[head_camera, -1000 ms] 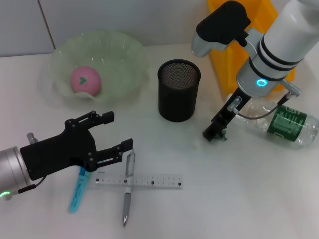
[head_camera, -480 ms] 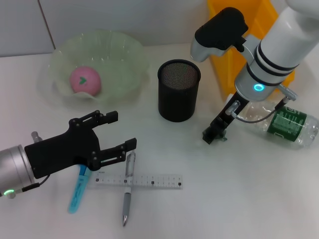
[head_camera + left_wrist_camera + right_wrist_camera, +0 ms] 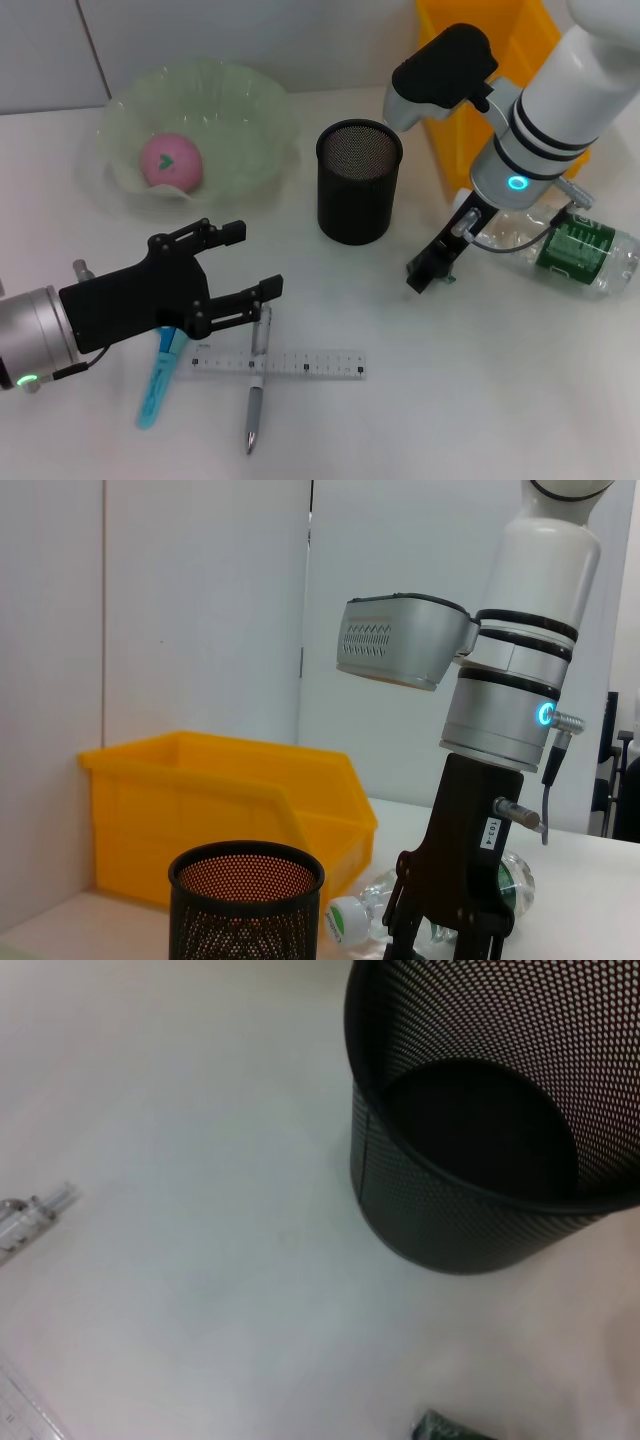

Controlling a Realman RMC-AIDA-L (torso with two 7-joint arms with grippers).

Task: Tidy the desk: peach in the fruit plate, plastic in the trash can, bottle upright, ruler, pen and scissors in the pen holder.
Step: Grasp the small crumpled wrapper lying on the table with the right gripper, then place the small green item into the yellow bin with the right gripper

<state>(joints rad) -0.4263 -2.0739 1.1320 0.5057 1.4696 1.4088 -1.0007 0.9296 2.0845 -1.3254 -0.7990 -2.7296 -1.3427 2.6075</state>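
Head view: peach (image 3: 170, 160) sits in fruit plate (image 3: 255, 110); bottle (image 3: 560, 245) lies flat; ruler (image 3: 290, 363) and pen (image 3: 257, 375) remain on tabletop; left end effector (image 3: 245, 270) released; right end effector (image 3: 430, 272) state unclear.

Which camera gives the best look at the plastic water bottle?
The head view: the bottle lies on its side beside the right end effector. The left wrist view shows it partly hidden by the right end effector; the right wrist view misses it.

The left gripper (image 3: 243, 262) is showing black two-finger linkages on a silver wrist with a green light behind. The right gripper (image 3: 432, 270) is black, hanging under a white, black-banded forearm glowing cyan.
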